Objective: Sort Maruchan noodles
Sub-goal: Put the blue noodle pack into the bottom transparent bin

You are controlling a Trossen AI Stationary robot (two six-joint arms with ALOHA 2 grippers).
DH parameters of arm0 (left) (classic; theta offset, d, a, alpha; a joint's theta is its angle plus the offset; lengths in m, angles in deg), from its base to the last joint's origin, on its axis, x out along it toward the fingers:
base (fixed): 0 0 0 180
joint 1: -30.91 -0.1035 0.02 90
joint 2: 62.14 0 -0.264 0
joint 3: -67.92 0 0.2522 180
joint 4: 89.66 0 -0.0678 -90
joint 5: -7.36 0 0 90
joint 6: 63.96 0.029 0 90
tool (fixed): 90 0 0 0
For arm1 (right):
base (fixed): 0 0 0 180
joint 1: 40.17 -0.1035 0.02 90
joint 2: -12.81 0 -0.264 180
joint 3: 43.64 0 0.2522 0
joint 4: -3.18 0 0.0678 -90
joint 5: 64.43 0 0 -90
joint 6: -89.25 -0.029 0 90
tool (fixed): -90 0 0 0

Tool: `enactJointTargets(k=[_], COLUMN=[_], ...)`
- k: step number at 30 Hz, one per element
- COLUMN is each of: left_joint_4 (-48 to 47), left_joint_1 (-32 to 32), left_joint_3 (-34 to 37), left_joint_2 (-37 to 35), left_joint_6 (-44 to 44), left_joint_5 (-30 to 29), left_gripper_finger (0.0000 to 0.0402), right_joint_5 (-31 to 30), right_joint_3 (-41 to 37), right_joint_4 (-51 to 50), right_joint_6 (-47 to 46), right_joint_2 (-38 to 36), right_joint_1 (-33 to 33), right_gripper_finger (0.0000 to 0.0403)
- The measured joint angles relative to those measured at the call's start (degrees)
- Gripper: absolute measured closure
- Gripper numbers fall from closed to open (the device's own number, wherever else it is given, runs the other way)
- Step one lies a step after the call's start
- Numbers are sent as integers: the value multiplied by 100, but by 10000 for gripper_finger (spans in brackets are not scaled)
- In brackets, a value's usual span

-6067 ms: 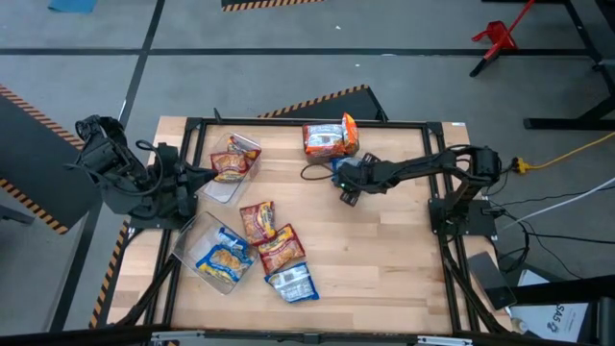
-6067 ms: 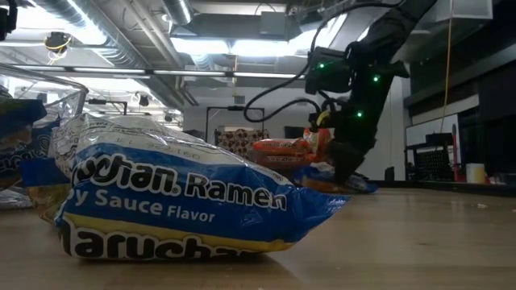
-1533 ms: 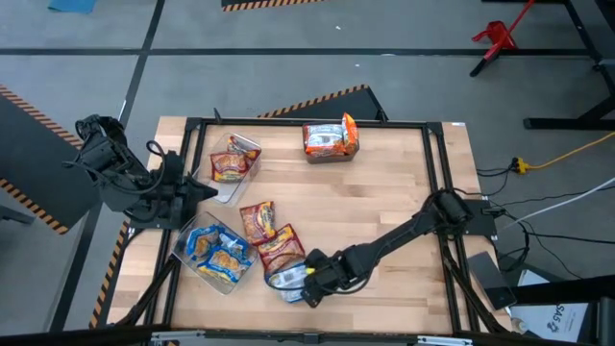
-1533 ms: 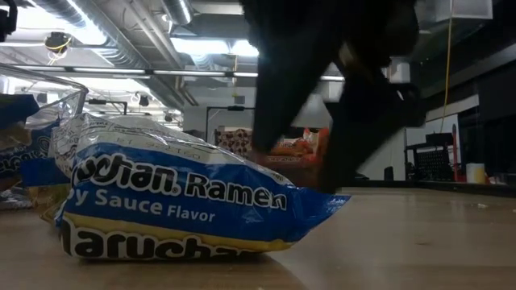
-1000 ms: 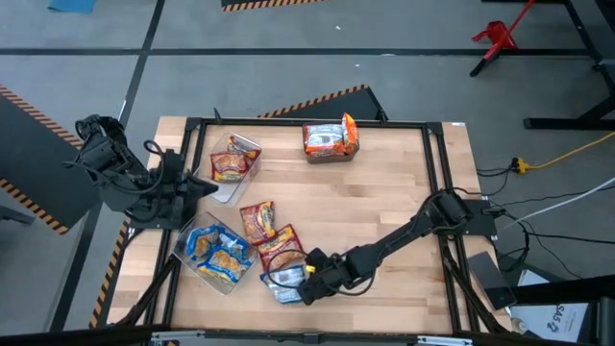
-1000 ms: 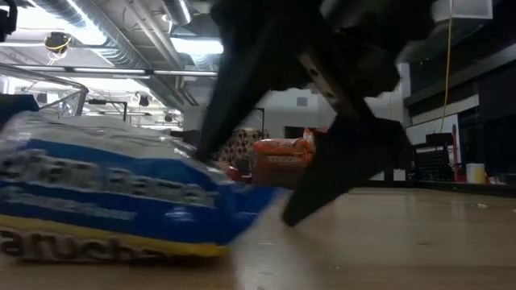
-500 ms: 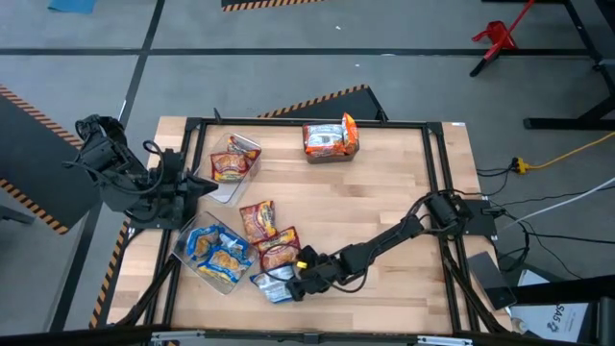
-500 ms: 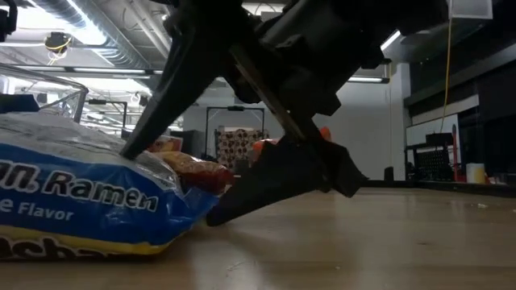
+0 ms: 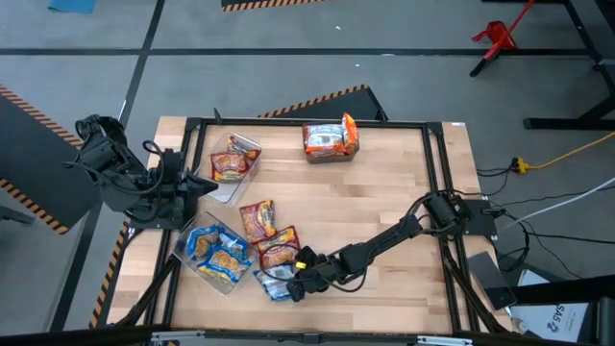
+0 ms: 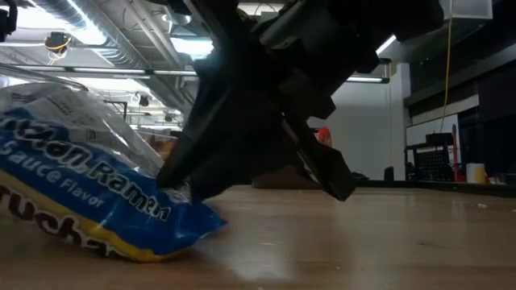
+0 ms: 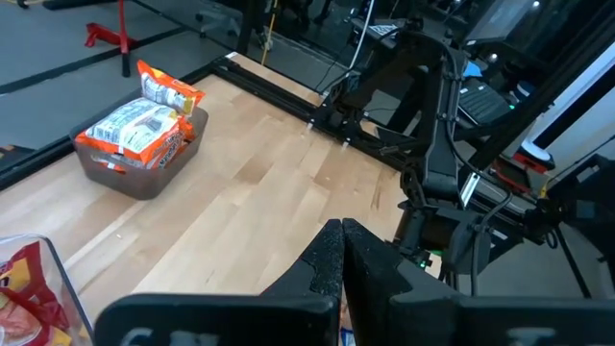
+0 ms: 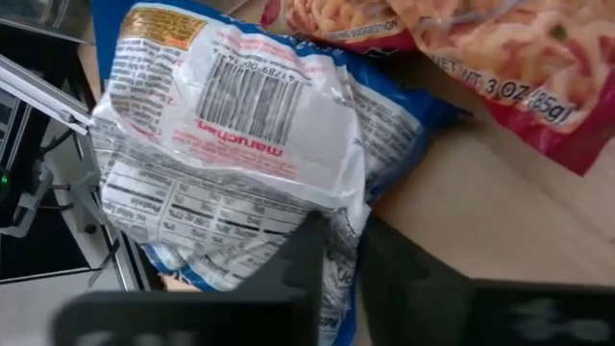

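Note:
A blue-and-white Maruchan noodle packet (image 9: 272, 282) lies near the table's near edge, barcode side toward the right wrist camera (image 12: 231, 144). My right gripper (image 9: 291, 284) reaches low across the table from the right and is shut on it. Two red-orange packets (image 9: 258, 219) (image 9: 281, 252) lie flat just beyond it. A clear bin (image 9: 216, 255) at the near left holds blue packets. Another clear bin (image 9: 233, 163) holds a red packet, and a far bin (image 9: 330, 141) holds orange ones. My left gripper (image 11: 341, 252) waits shut at the table's left edge. My right gripper pinches the blue packet's crinkled edge (image 12: 341, 252) between its two fingers, at the end nearest the arm. The fingers (image 12: 303, 264) come slanting low from the table's right. The packet sits tilted in the low view, its yellow-trimmed bottom edge (image 10: 153, 251) on the table.
Black frame rails (image 9: 437, 183) run along the table's sides. Bare wood (image 9: 384, 192) spreads over the right half between the far bin and my right arm. The blue-packet bin stands close to the left of the held packet.
My right gripper has moved toward the table's left and shut on the blue packet's end. The packet slid left along the table before it, then tipped up at an angle, one edge staying on the wood.

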Motion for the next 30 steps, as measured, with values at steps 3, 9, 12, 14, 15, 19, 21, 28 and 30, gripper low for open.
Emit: enactJointTargets(k=[3,9,12,14,15,19,21,28,30], left_joint_4=[2,4,4,4,4,7,7,7,7], left_joint_1=[-1,0,1,1,1,1,0,0,0], left_joint_3=[0,0,0,0,0,0,0,0,0], left_joint_2=[0,-2,-2,0,-1,-1,-2,-1,-1], left_joint_6=[0,0,0,0,0,0,0,0,0], left_joint_5=[0,2,4,4,6,8,9,9,9], left_gripper_finger=[401,401,401,401,401,401,401,401,401], right_joint_5=[63,305,411,446,466,591,640,326,225], right_joint_3=[-3,234,505,759,902,1584,1976,3221,3450], right_joint_4=[40,40,38,-71,-169,-1036,-1521,-2559,-2587], right_joint_6=[3,25,158,278,332,701,937,1825,2028], right_joint_2=[1,11,11,11,11,11,11,-2,-2], right_joint_1=[0,0,-2,-4,-4,0,0,112,214], right_gripper_finger=[396,401,402,402,402,403,403,403,403])
